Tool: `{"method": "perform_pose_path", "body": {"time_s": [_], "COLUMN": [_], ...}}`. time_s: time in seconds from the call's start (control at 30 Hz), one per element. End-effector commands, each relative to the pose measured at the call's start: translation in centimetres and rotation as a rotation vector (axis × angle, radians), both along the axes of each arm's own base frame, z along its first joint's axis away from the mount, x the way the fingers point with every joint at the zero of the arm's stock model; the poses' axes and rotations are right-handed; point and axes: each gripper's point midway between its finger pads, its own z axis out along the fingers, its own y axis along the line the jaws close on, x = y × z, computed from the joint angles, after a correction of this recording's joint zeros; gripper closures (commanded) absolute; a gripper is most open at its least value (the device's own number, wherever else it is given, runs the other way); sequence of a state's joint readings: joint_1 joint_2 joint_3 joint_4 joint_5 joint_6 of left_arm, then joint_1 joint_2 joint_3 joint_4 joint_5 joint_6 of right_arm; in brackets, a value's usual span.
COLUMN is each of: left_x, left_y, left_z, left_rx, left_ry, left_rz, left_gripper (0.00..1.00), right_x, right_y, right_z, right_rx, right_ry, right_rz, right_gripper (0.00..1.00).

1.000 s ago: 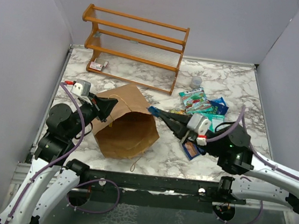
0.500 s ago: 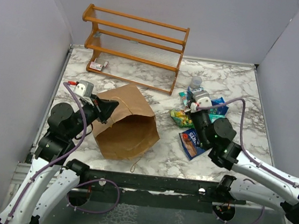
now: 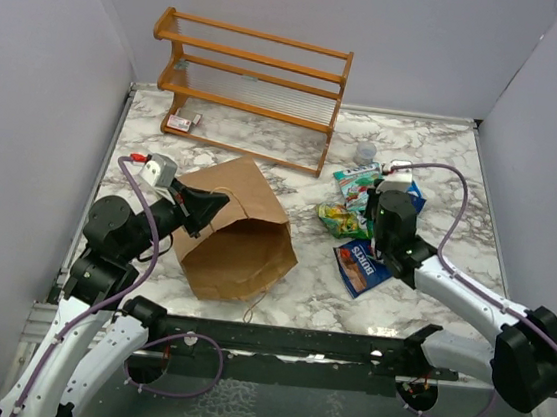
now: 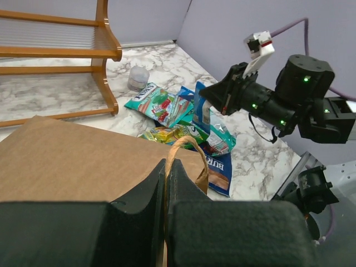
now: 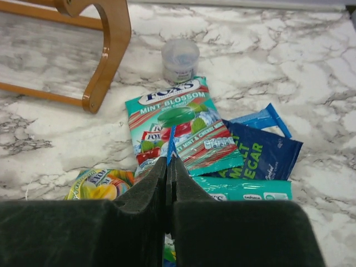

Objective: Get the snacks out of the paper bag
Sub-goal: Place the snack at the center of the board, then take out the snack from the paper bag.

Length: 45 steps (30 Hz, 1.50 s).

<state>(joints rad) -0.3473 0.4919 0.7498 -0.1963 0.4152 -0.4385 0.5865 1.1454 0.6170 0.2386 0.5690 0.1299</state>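
Marble table [image 3: 436, 151], wood rack [image 3: 253, 75] at 12 o'clock. Bag [image 3: 240, 239] lies on its side left of centre, long axis roughly 12 to 6, mouth toward 6, one handle loop trailing at the near edge. Left claw [image 4: 167, 167] is pinched together on the bag's other handle, on the bag's 9-to-10 side.

Right claw [image 5: 168, 164] is clamped on a thin blue packet [image 4: 201, 110], which hangs edge-on at the tips with its long axis near vertical. Pile [image 3: 360, 203] of snacks already out sits at 3 o'clock of the bag, well apart from it. It has a mint packet [image 5: 175, 119], dark pouch [image 5: 261, 153], teal packet [image 5: 245, 192] and yellow packet [image 5: 103, 188]. Another blue pouch [image 3: 360, 266] lies at 6 of the pile, and a cup [image 5: 180, 55] at 12.

Right claw hovers over the pile, above the mint packet's near end, so I judge the drop is straight down with no travel. Cannot tell if the packet touches the pile. Bag lies at 9 o'clock of the right claw. Left arm is nearer the bag but occupied, so the right looks like the one to reach in next. Bag interior is hidden, so cannot tell if snacks remain.
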Motion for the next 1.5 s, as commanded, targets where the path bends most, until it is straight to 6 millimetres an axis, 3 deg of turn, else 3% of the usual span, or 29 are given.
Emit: {"method": "perform_pose_path", "body": {"time_s": [0.0, 0.1, 0.23, 0.4, 0.5, 0.6, 0.7, 0.9, 1.03, 1.23, 1.33, 1.47], "left_x": [-0.5, -0.4, -0.4, -0.2, -0.1, 0.0, 0.1, 0.1, 0.1, 0.3, 0.3, 0.4], "left_y": [-0.5, -0.6, -0.7, -0.8, -1.0, -1.0, -1.0, -1.0, -1.0, -0.8, -0.7, -0.5], "left_z": [0.7, 0.9, 0.7, 0.1, 0.0, 0.1, 0.2, 0.0, 0.0, 0.0, -0.1, 0.2], "left_rx": [-0.007, -0.009, -0.004, -0.001, -0.001, 0.001, 0.004, 0.010, 0.010, -0.002, -0.006, -0.010], "left_ry": [-0.028, -0.027, -0.024, -0.012, -0.007, -0.009, -0.014, -0.011, -0.010, 0.003, 0.017, 0.019], "left_rz": [-0.039, -0.045, -0.048, -0.054, -0.061, -0.059, -0.059, -0.058, -0.058, -0.040, -0.031, -0.019], "left_gripper": [1.00, 1.00, 1.00, 1.00, 1.00, 1.00, 1.00, 1.00, 1.00, 1.00, 1.00, 1.00], "right_x": [0.4, 0.4, 0.3, -0.9, -2.1, -3.8, -7.0, -16.3, -21.6, -24.9, -23.8, -21.6], "right_y": [0.5, 0.1, 1.3, 4.0, 6.2, 8.7, 11.7, 15.4, 17.6, 22.8, 25.8, 29.5], "right_z": [-2.0, -3.0, -2.2, 1.9, 4.3, 5.4, 6.5, 8.3, 8.4, 5.6, 4.7, 1.7], "right_rx": [0.056, 0.048, 0.030, 0.077, 0.102, 0.128, 0.165, 0.166, 0.079, -0.124, -0.234, -0.405], "right_ry": [0.047, 0.065, 0.056, -0.006, -0.039, -0.032, -0.066, -0.285, -0.480, -0.561, -0.630, -0.642], "right_rz": [-0.015, -0.034, 0.057, 0.250, 0.404, 0.576, 0.824, 1.313, 1.500, 1.698, 1.641, 1.594], "right_gripper": [0.95, 0.82, 0.60, 0.30, 0.22, 0.22, 0.22, 0.21, 0.21, 0.27, 0.31, 0.47]}}
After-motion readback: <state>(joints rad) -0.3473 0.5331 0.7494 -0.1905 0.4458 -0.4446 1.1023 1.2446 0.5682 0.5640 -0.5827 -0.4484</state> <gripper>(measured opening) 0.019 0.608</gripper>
